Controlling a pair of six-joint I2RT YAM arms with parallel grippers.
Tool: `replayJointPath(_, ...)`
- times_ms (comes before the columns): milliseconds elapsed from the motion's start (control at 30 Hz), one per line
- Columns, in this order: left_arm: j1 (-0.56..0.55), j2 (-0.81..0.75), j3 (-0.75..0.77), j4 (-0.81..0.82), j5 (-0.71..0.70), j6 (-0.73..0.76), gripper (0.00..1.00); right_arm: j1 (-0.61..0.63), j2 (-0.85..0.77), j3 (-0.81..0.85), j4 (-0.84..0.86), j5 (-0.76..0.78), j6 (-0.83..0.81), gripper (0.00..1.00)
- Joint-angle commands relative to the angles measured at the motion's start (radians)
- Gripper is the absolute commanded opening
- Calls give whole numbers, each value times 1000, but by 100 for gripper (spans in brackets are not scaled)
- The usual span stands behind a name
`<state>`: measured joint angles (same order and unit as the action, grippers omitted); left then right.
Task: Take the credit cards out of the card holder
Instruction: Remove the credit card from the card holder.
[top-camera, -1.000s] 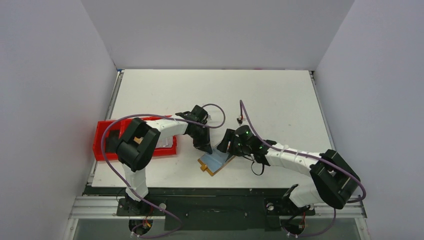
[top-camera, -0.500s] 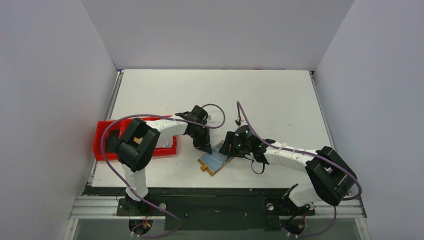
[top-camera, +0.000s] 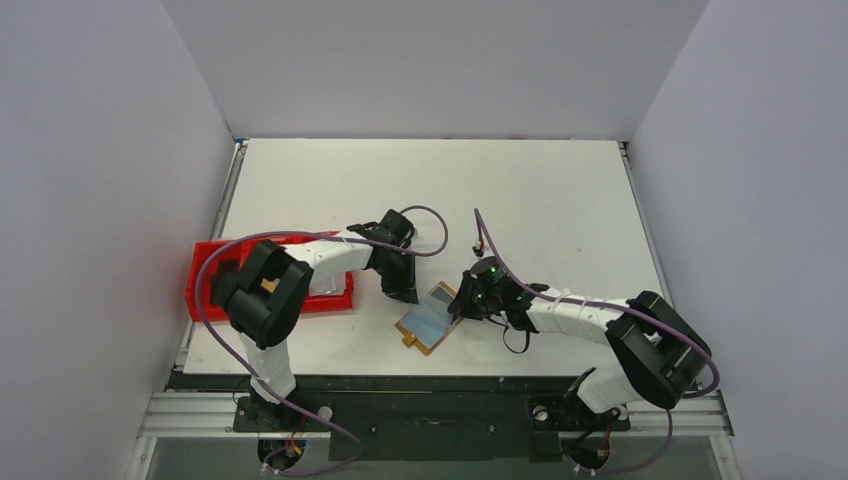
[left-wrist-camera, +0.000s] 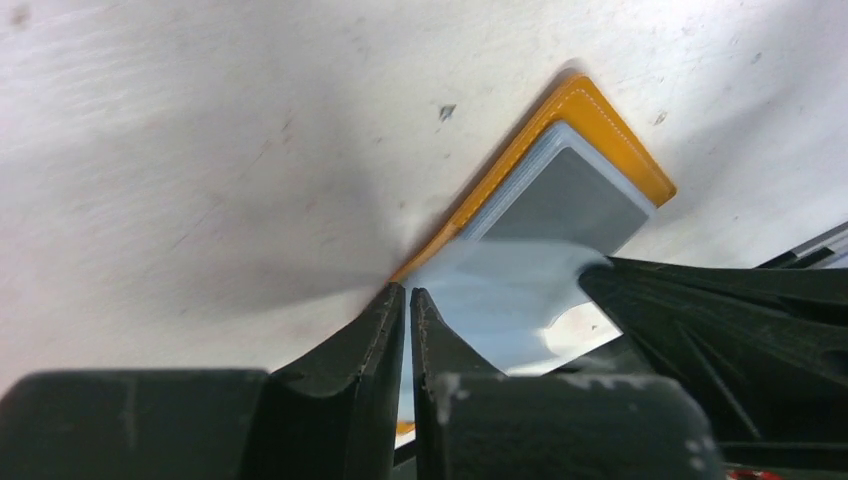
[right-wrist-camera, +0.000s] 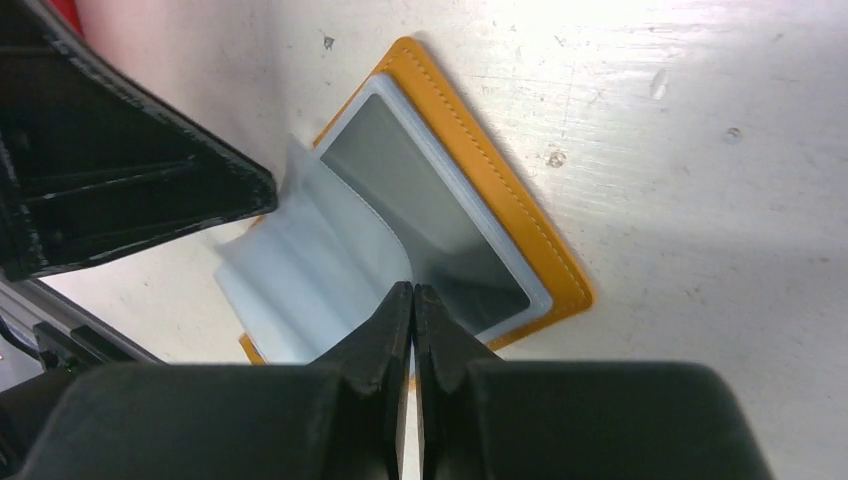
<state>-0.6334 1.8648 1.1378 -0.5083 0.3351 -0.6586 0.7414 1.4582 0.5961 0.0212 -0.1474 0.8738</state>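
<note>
The card holder (top-camera: 432, 322) lies open on the counter (top-camera: 560, 200), near its near edge. The left end effector (left-wrist-camera: 407, 300), pressed together, pins its left edge. The right end effector (right-wrist-camera: 413, 295), also pressed together, seems to pinch the pale blue plastic sleeve. Best to draw the card out low and slowly, holder held down.

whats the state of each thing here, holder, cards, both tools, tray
card holder, open, lying flat on the table
pale blue plastic sleeve, bent up off the holder, one edge pinched
grey card, flat inside the holder
right tool, shut on the pale blue plastic sleeve
left tool, shut, tips at the holder's edge
red tray, on the table, partly hidden by the left arm
</note>
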Motion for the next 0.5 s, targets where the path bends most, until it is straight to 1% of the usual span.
replayJointPath(0, 5, -137, 25, -99, -105, 37, 9, 17, -103, -31, 11, 76, 40, 0)
replayJointPath(33, 7, -174, 23, -105, -115, 35, 12, 21, -126, -37, 10, 82, 54, 0)
replayJointPath(100, 8, -225, 2, -128, -134, 33, 16, 30, -158, -60, 11, 107, 75, 0)
replayJointPath(233, 3, -317, -80, -128, -139, 10, 16, 58, -217, -80, -3, 158, 114, 0)
replayJointPath(300, -1, -361, -136, -117, -132, -8, 14, 71, -231, -83, -5, 181, 125, 0)
replayJointPath(400, -5, -414, -212, -83, -101, -40, 6, 91, -227, -84, -5, 199, 135, 0)
replayJointPath(467, -36, -442, -259, -54, -82, -66, 2, 105, -221, -88, -1, 212, 145, 0)
